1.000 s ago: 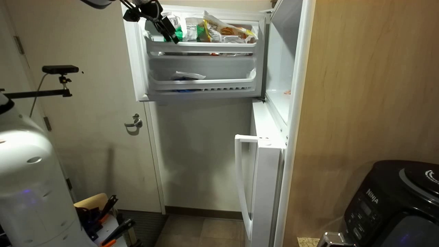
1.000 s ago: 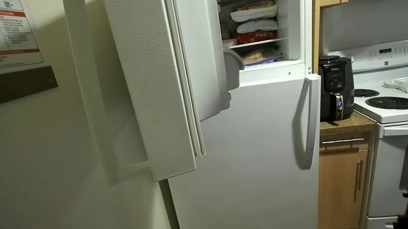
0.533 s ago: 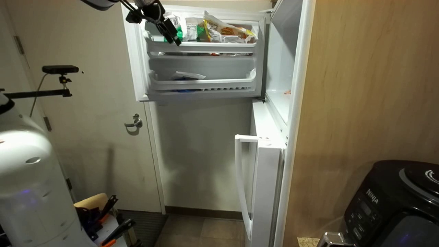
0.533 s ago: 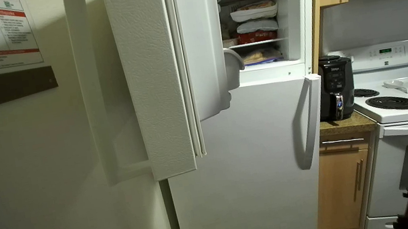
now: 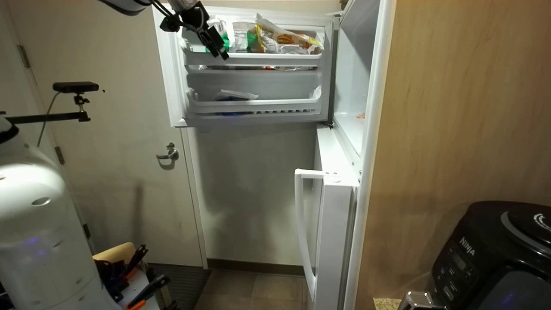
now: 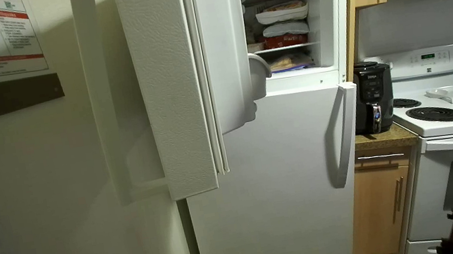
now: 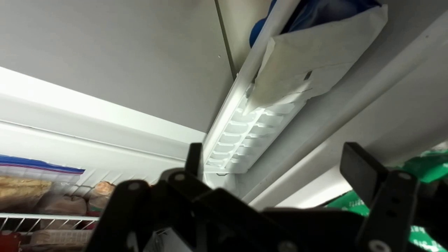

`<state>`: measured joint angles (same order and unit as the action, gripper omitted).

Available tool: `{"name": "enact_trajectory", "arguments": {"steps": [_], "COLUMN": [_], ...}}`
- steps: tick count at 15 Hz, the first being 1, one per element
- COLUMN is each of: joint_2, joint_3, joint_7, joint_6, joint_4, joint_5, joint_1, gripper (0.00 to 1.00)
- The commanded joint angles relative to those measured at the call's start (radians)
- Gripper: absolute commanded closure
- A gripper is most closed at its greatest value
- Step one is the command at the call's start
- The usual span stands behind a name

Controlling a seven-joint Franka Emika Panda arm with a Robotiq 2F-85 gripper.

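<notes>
Lower door shelf (image 5: 280, 103) with packet (image 7: 311, 63), ice tray (image 7: 245, 137)

Bags (image 5: 277, 41) sit in the shelf (image 5: 258, 59) above the packet (image 5: 237, 94).

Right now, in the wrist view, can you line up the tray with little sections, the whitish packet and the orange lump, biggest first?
1. Whitish packet: largest.
2. Tray with little sections: the packet hides part of it.
3. Orange lump: smallest here, but it seems farther away, so its true size is unsure.
</notes>
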<state>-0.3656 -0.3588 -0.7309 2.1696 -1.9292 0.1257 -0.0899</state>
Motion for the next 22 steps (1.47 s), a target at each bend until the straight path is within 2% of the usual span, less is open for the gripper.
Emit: {"name": "enact_trajectory", "arguments": {"steps": [1, 17, 22], "joint_2": [0.003, 0.003, -0.044], "joint_3": [0.004, 0.004, 0.008], "joint_7": [-0.003, -0.003, 0.007], "joint_6": [-0.004, -0.004, -0.017], "joint_4": [0.005, 0.005, 0.014], "joint_5": [0.004, 0.004, 0.002], "joint_1": [-0.006, -0.006, -0.013], "gripper": [0.00, 0.00, 0.00]}}
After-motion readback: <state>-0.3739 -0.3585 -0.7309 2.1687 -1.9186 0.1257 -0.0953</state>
